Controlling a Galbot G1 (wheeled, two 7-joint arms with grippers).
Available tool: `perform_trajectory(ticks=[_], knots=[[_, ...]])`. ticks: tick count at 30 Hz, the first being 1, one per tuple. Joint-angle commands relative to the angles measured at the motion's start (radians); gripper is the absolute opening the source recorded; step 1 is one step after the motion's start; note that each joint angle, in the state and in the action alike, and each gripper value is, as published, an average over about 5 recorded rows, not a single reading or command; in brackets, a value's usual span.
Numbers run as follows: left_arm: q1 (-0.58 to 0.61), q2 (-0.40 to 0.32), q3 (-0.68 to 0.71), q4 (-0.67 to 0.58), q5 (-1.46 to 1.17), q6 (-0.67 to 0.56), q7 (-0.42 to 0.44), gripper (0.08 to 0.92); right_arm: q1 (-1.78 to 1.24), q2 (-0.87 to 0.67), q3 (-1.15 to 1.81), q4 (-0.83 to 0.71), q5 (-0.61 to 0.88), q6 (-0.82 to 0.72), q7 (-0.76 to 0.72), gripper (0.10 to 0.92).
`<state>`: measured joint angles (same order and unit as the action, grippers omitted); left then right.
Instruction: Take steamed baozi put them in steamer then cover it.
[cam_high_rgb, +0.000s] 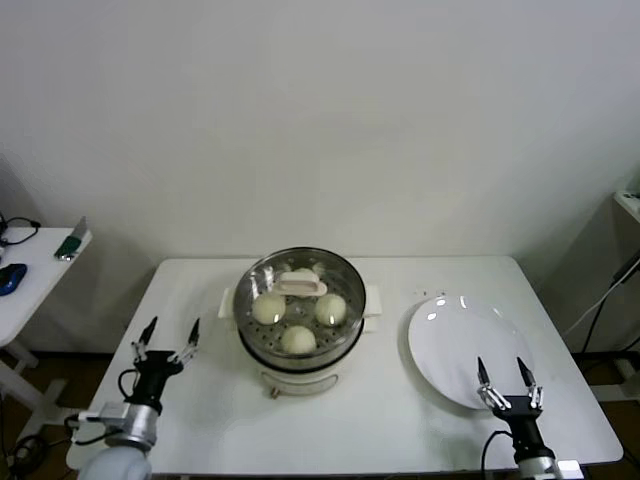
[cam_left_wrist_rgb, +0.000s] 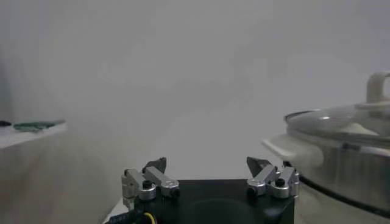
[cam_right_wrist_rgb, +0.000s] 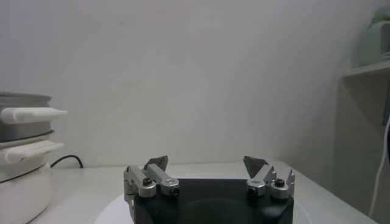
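Note:
The steel steamer (cam_high_rgb: 258, 340) stands on its white pot base at the table's middle. The glass cover (cam_high_rgb: 252, 285) with a pale bar handle (cam_high_rgb: 301, 286) lies on top of it. Under the glass, three cream-white baozi (cam_high_rgb: 268, 309) (cam_high_rgb: 331, 308) (cam_high_rgb: 298, 340) show clearly; a fourth sits half hidden under the handle. My left gripper (cam_high_rgb: 167, 338) is open near the table's left front, apart from the steamer (cam_left_wrist_rgb: 347, 164). My right gripper (cam_high_rgb: 507, 374) is open over the near edge of the white plate (cam_high_rgb: 450, 340), holding nothing.
The empty white plate lies right of the steamer. A small side table (cam_high_rgb: 25, 275) with a blue object and a green item stands at far left. A shelf unit (cam_right_wrist_rgb: 365, 122) is off the table's right end. A black cable (cam_right_wrist_rgb: 64, 161) runs behind the pot base.

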<state>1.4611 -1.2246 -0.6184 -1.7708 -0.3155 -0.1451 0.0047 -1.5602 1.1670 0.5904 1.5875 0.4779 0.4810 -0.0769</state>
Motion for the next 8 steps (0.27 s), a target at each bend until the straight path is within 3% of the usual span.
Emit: perform_trajectory(ticks=[1, 8], knots=[[0.001, 0.012, -0.012, 0.074, -0.06, -0.051, 0.011, 0.823, 0.0, 0.003, -0.001, 0.002, -0.006, 0.001, -0.002, 0.823], [0.002, 0.011, -0.004, 0.066, -0.05, -0.046, 0.011, 0.823, 0.0, 0.005, 0.001, 0.002, -0.005, 0.001, -0.001, 0.823]])
